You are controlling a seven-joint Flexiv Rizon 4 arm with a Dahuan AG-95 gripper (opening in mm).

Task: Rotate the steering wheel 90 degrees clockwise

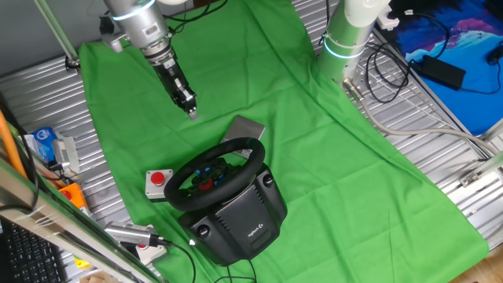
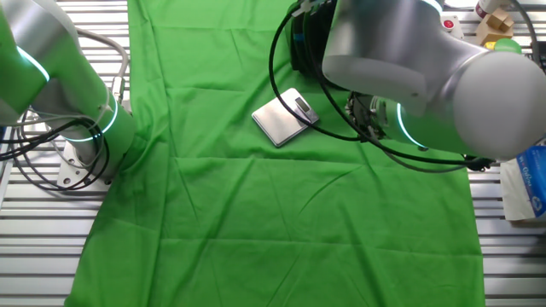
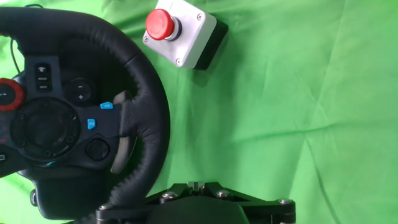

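The steering wheel (image 1: 253, 161) is a black round rim with red and blue buttons on its hub. It sits tilted on a bulky black base (image 1: 244, 220) on the green cloth. My gripper (image 1: 189, 108) hangs above the cloth behind and to the left of the wheel, apart from it. Its fingers are together and hold nothing. In the hand view the wheel rim (image 3: 148, 93) fills the left side, and my gripper (image 3: 196, 184) shows at the bottom edge, just right of the rim. In the other fixed view my arm hides most of the wheel.
A small grey box with a red round button (image 1: 159, 182) stands left of the wheel and also shows in the hand view (image 3: 180, 31). A flat grey plate (image 1: 247, 127) lies behind the wheel. A second arm's base (image 1: 346, 39) stands at the back right, with cables beside it.
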